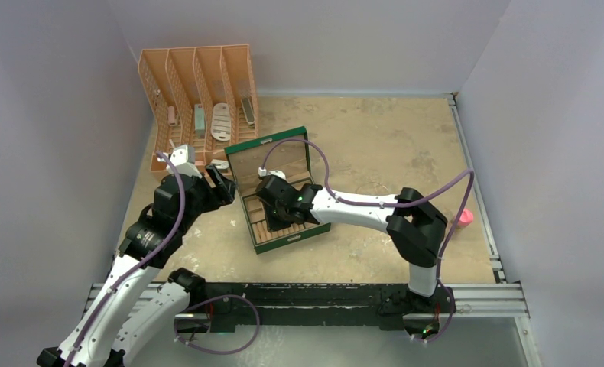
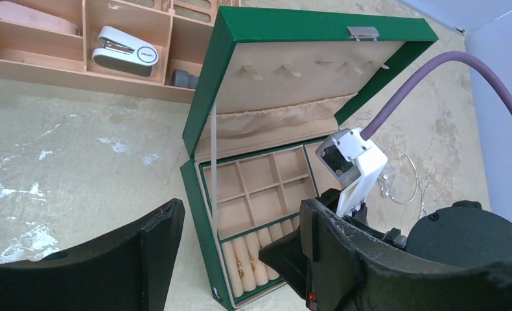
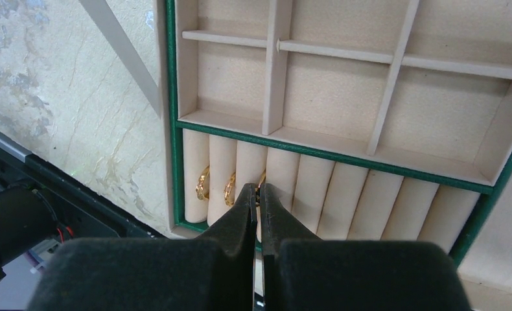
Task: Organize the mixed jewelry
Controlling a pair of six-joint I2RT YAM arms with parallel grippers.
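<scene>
- Keeping the green, beige-lined hinged jewellery box [image 1: 284, 238] propped open, giving both arms access to its compartments.
- Holding the black left gripper [image 2: 239, 220] to the left of the box, beside its open lid, jaws apart and empty, apparently waiting its turn.
- Pressing the black right gripper [image 3: 258, 188], jaws together, between the beige padded rolls [image 3: 318, 188], seemingly seating a third small gold ring [image 3: 262, 176]; impossible to tell whether gripping it.
- Leaving two small gold rings [image 3: 203, 183] tucked in neighbouring slots, and a thin wire hoop [image 2: 401, 176] lying unsorted on the tan table [image 2: 78, 142] beyond the box.

Bright, even light from overhead; only soft, faint shadows under the arms on the surface [image 1: 375, 138]; no hard glare; overhead view sharp throughout; in the wrist views the near black fingers [image 3: 237, 223] look soft, the green box [image 3: 170, 129] beyond crisp.
</scene>
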